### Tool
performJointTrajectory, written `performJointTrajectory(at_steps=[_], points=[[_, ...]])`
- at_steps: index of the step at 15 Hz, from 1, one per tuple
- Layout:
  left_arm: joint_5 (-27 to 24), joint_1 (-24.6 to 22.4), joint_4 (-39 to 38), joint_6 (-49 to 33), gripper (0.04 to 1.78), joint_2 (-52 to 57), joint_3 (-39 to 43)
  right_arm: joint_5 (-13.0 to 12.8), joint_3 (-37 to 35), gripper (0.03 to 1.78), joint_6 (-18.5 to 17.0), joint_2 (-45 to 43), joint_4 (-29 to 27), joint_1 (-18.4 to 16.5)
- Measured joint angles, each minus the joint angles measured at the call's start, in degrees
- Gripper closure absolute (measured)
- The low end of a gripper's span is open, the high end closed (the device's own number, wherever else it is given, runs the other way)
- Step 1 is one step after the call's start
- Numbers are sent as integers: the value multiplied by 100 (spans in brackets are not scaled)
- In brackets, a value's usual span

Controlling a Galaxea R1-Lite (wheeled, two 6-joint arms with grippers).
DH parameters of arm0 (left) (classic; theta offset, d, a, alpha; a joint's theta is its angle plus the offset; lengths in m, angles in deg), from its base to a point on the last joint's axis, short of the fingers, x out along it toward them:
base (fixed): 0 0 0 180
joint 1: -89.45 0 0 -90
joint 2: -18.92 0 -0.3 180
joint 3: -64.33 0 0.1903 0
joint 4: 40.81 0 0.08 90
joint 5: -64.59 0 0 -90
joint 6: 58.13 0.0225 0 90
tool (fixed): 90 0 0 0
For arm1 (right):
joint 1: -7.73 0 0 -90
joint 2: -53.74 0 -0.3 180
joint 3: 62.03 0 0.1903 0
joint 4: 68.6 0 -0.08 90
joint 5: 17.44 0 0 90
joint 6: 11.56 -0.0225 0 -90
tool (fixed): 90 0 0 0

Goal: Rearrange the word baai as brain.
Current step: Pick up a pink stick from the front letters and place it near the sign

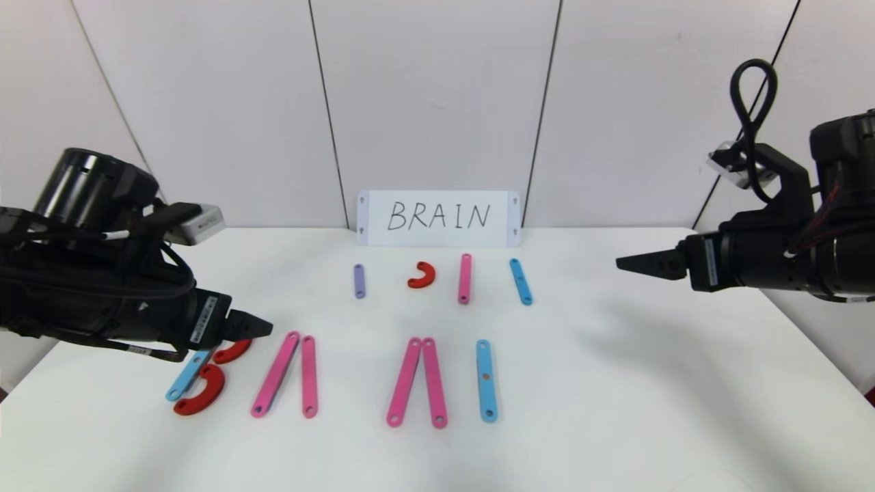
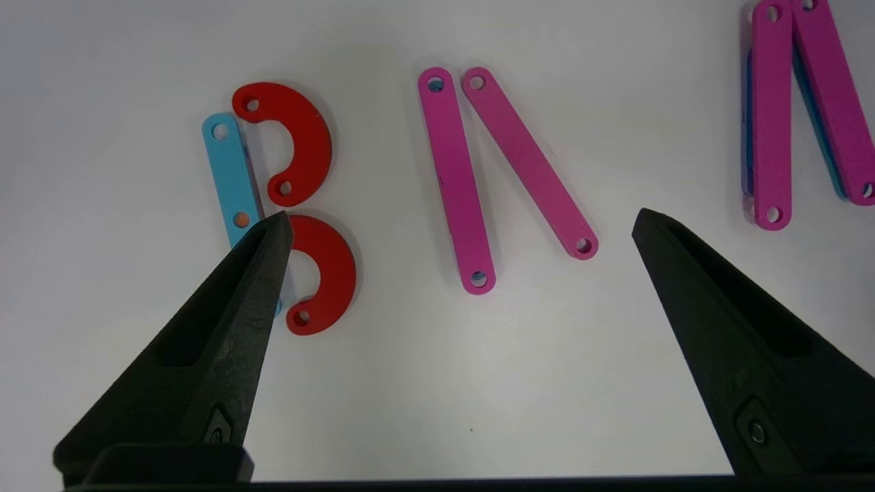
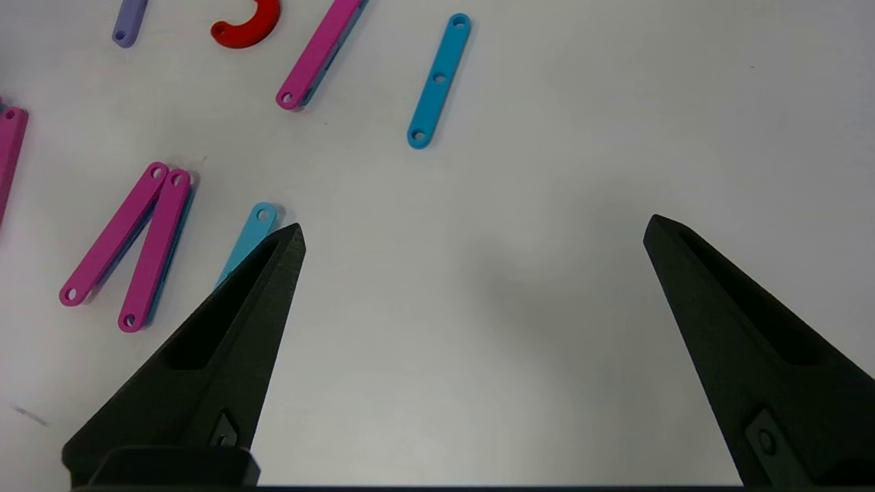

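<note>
Currently, status: word baai (image 1: 328, 372) is laid along the near desk (image 1: 649, 410) edge.
Left pincer (image 2: 461, 225): spread wide, nothing gripped, held over the B at the near-left corner; nearer arm.
Strip axes: near-to-far.
Right pincer (image 3: 472, 232): released, nothing held, above the right edge.

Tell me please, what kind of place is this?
Probably a robot test or lab bench: a plain white table against bare white wall panels, a handwritten BRAIN card as prompt, and plastic letter pieces laid between the left gripper and right gripper.
</note>
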Motion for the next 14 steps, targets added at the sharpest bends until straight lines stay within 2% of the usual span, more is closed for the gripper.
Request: performJointTrajectory(at_steps=[4, 8, 14], points=[[301, 23, -52, -30, 8, -619, 171, 0, 96, 8, 0, 373, 61, 300], [354, 17, -56, -33, 8, -1122, 227, -11, 62, 8, 22, 649, 83, 525], [345, 26, -139, -30, 8, -1532, 202, -77, 307, 8, 51, 830, 39, 630]])
